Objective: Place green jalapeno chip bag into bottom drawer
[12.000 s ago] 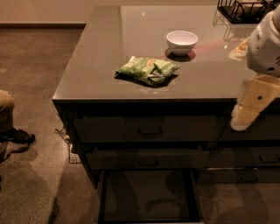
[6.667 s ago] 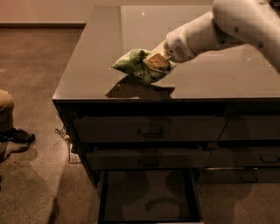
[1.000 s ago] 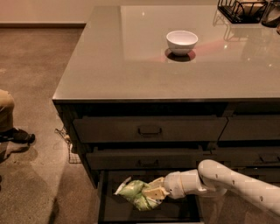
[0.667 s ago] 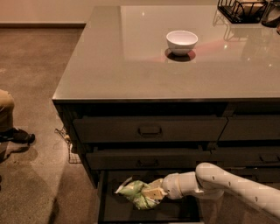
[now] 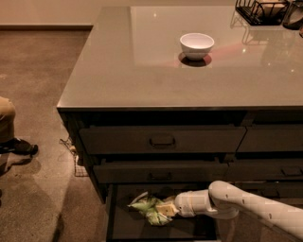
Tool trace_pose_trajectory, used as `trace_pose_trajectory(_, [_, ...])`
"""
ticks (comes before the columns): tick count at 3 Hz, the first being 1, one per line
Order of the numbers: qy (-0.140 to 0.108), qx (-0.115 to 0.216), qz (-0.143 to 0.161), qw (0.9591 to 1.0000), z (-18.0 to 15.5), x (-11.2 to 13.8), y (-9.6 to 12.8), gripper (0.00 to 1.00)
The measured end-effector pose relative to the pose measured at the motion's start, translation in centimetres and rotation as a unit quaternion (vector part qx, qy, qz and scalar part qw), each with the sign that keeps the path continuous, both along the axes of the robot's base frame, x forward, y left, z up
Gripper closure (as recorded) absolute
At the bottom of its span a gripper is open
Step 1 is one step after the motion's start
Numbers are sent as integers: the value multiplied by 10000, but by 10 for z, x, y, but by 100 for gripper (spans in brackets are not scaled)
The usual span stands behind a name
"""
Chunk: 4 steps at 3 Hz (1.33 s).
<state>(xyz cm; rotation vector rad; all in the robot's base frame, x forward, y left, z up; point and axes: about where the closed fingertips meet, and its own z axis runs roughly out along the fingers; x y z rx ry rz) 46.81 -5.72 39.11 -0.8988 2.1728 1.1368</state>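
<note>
Clamping on the right end of the chip bag (image 5: 144,206), the tan fingers (image 5: 165,208) of my gripper (image 5: 163,211) are closed together on the crumpled foil. I see no gap between them and the bag. The bag is light green with pale print, and it spreads out to the left of the fingers. It sits inside the open bottom drawer (image 5: 124,228), toward the far side, just under the front of the drawer above. I cannot tell whether its underside touches the dark drawer floor or hangs just above it.

Behind the fingers comes the white wrist, and then the arm (image 5: 236,204). The arm reaches in from the right, lying low and nearly level across the drawer's right half, and runs off the lower right corner of the view.

The bottom drawer is pulled out toward me, and its near left part is bare. Directly above it the middle drawer (image 5: 123,172) is shut, and above that the top drawer (image 5: 118,139) is shut too. Each has a dark handle at its centre. More drawer fronts continue to the right of them.

On top lies the grey counter (image 5: 142,71), smooth and shiny. A white bowl (image 5: 197,45) stands upright on its far half, to the right of centre and well apart from the bag. A black wire basket (image 5: 258,10) sits at the far right corner.

At the left edge, on the brown floor (image 5: 42,85), I see a dark shoe (image 5: 21,147) and a tan trouser leg.
</note>
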Motion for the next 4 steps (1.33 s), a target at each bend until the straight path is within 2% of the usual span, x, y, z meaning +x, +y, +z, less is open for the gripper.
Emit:
trace_pose_trajectory(2, [138, -294, -141, 9994, -21, 4, -2, 100])
trace_pose_trajectory(4, [372, -695, -176, 9967, -43, 8, -2, 100])
